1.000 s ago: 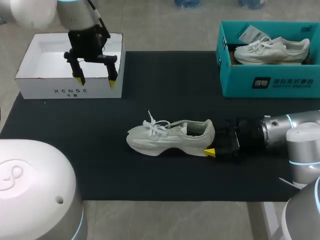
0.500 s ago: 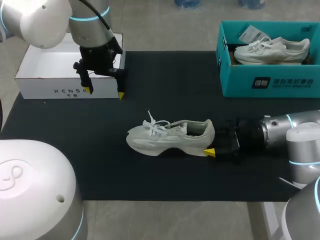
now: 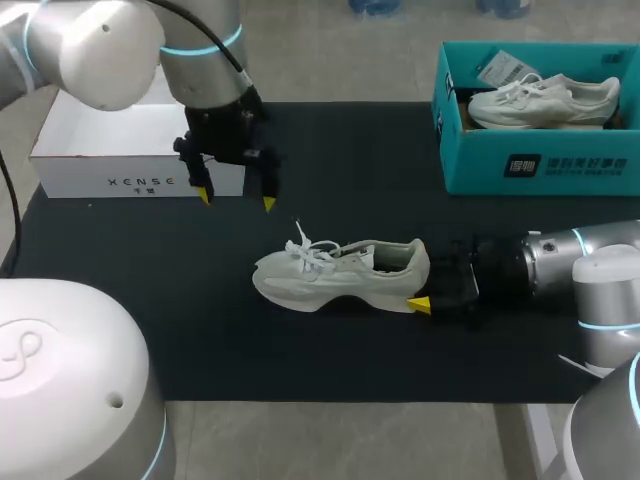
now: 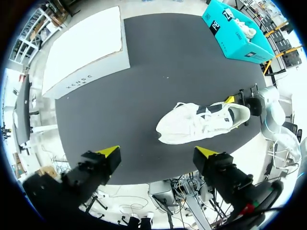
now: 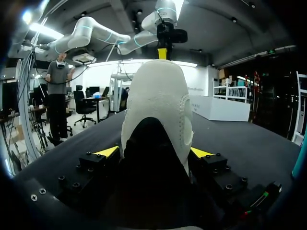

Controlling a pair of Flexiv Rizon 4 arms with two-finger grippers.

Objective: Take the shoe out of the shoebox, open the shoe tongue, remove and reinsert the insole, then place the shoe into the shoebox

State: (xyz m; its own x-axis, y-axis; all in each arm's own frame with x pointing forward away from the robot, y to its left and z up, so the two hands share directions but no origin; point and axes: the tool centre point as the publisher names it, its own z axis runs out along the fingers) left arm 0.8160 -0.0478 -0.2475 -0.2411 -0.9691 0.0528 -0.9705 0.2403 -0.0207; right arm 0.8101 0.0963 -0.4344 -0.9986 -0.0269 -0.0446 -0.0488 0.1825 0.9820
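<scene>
Shoe [image 3: 340, 272] lengthwise across the mat [image 3: 150, 300], toe leftward, heel clamped in right end effector [image 5: 154, 152], left end effector [image 3: 236, 200] wide.

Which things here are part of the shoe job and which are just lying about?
Job: white shoe, held at the heel by right gripper; empty white shoebox; open left gripper; teal box with a second shoe.
Lying about: black mat.

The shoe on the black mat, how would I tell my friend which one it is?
Find the big black mat; near its middle lies a white lace-up sneaker. Unlike the other white sneaker, which sits inside the teal cardboard box, this one is out in the open, held at the heel by the right hand.
</scene>
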